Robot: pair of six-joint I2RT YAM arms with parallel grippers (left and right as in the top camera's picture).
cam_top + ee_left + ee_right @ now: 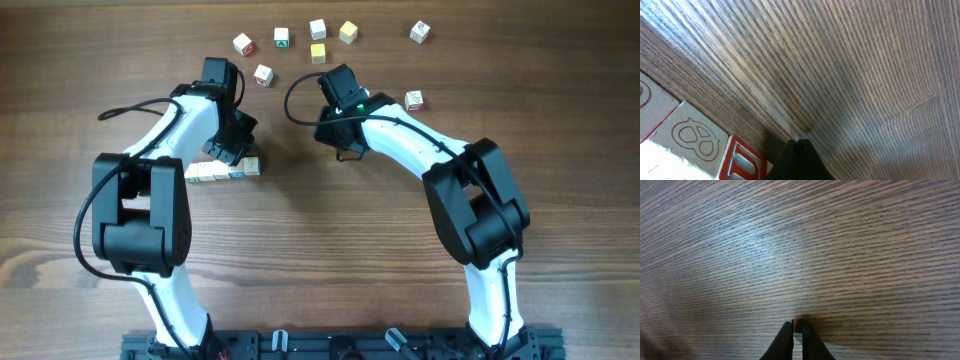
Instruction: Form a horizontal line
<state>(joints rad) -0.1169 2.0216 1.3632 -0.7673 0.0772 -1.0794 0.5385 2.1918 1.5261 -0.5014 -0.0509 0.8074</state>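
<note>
1. Running left to right across the wooden table (330, 240) in the overhead view, the horizontal line (225, 170) of small white cubes with coloured face marks has its long axis nearly level, the right end sitting slightly farther from the robot's base than the left.
2. The line lies on the left side of the table, just beside the left arm's forearm, well apart from the loose white and yellow cubes (318, 52) scattered along the far edge.
3. The line's left end disappears under the left arm's black elbow housing (140, 195), so the cube count cannot be told from above.
4. In the left wrist view only part of the line shows: a cube with a brown pretzel outline (692, 137), one with a red letter mark (742, 165) and part of another at the left, all cut off by the frame edge.
5. The left gripper (799, 145) has its black fingertips pressed together, holding nothing, with the tips low over bare wood just beside the red-marked cube.
6. The right gripper (798, 330) is closed to a thin slit, empty, over bare table well away from the line.
</note>
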